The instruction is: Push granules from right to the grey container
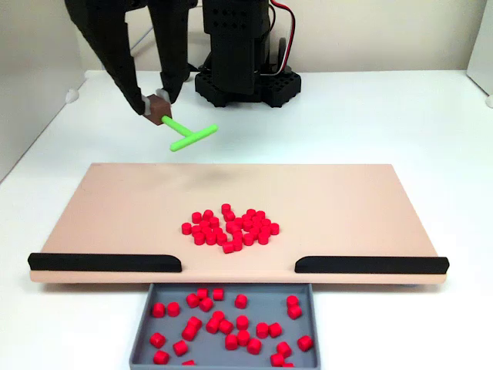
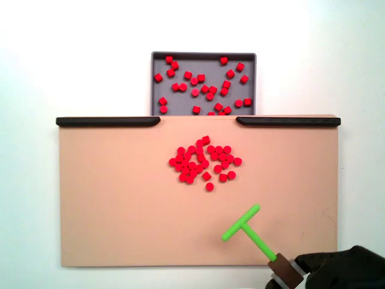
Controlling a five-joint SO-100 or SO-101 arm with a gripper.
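Pincer point(image 1: 158, 108) clamped on the brown end of a green T-stick point(image 1: 189, 134), held above the far edge of the tan board point(image 1: 115, 208). Loose granules point(image 1: 231, 227) cluster mid-board, just before the gap between 2 black strips point(image 1: 104, 262). Grey tray point(image 1: 142, 331) sits against the board at that gap, holding more granules. White surface point(image 1: 385, 116) underneath.

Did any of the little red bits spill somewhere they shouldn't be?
No, nothing looks spilled. One bunch of red granules sits in the middle of the tan board, and the rest lie inside the grey container. None are on the white table. The hand holds the green T-shaped pusher in the air.
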